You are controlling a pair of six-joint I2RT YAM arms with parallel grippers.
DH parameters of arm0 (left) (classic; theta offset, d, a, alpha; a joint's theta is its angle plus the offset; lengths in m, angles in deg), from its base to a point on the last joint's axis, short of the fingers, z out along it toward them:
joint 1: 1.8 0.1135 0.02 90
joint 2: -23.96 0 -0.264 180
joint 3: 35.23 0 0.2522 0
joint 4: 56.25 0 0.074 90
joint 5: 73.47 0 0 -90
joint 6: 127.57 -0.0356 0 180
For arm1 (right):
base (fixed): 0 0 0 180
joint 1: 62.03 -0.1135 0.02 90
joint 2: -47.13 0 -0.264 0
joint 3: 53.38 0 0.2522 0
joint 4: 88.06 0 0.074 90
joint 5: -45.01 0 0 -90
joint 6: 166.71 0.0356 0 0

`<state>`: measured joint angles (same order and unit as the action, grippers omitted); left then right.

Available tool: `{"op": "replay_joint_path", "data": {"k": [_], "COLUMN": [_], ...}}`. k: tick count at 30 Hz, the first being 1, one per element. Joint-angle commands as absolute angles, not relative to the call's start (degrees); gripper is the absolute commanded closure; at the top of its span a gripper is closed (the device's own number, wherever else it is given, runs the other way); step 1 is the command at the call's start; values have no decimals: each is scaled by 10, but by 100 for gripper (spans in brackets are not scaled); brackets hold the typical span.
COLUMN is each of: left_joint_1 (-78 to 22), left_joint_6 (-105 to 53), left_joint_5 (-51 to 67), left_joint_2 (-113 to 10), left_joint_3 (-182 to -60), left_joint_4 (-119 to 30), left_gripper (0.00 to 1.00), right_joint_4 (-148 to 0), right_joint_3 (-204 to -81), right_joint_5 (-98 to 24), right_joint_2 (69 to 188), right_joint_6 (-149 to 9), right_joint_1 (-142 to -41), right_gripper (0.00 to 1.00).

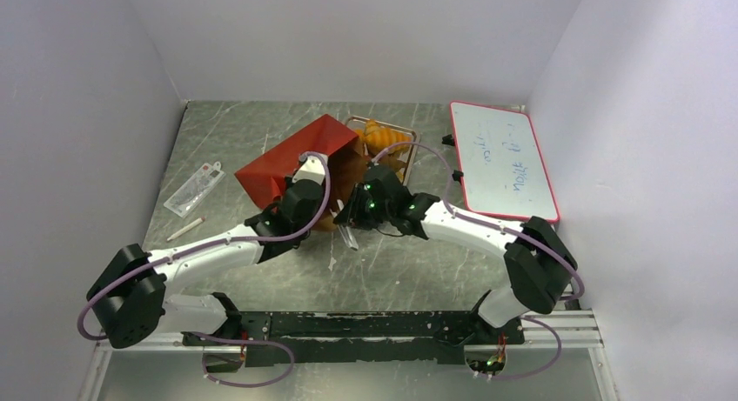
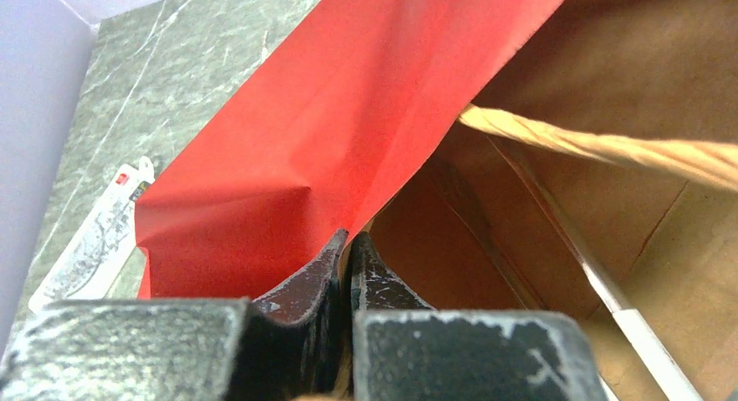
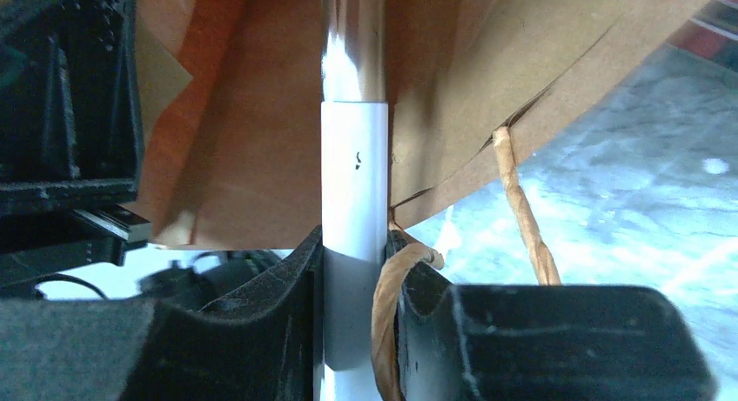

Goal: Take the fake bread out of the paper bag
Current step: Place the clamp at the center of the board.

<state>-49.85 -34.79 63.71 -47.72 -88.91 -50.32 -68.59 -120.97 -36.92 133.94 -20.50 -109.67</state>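
Observation:
The rust-red paper bag (image 1: 291, 162) lies on its side, its brown kraft inside (image 2: 609, 53) facing my grippers. My left gripper (image 2: 350, 244) is shut on the bag's rim, where the red outside meets the brown inside. My right gripper (image 3: 355, 244) is shut on a white-and-silver rod (image 3: 353, 157) that reaches into the bag. A tan cord handle (image 3: 396, 297) is caught beside the rod against the right finger. The same rod (image 2: 613, 307) shows inside the bag in the left wrist view. Golden fake bread (image 1: 380, 137) lies on the tray (image 1: 407, 153) behind the bag. No bread shows inside the bag.
A red-framed whiteboard (image 1: 505, 162) lies at the right. A clear plastic packet (image 1: 193, 190) and a small white pen (image 1: 185, 229) lie left of the bag. The second cord handle (image 2: 609, 147) crosses the bag's mouth. Both arms meet near the bag's opening.

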Motion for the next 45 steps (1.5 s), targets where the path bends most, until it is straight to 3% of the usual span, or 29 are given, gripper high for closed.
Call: {"op": "replay_joint_path", "data": {"k": [1, 10, 20, 27, 45], "left_joint_1": [-503, -512, -512, -482, -374], "left_joint_6": [-325, -336, -354, -429, -530], "left_joint_5": [700, 711, 744, 781, 750], "left_joint_2": [-488, -482, -481, -487, -488], "left_joint_3": [-877, -881, -905, -897, -937], "left_joint_4": [-506, -535, -535, -605, -663], "left_gripper": [93, 93, 93, 93, 93], "right_joint_4": [-569, -412, -359, -386, -434], "right_joint_3": [-1271, -1403, -1442, -1428, -1344], "right_joint_5": [-455, -545, -622, -640, -593], "right_joint_2": [1320, 1394, 1419, 1365, 1178], "right_joint_6": [-304, -403, -431, -420, -401], "right_joint_1": [-1110, -1142, -1195, -1225, -1237], "right_gripper": [80, 80, 81, 81, 81]}}
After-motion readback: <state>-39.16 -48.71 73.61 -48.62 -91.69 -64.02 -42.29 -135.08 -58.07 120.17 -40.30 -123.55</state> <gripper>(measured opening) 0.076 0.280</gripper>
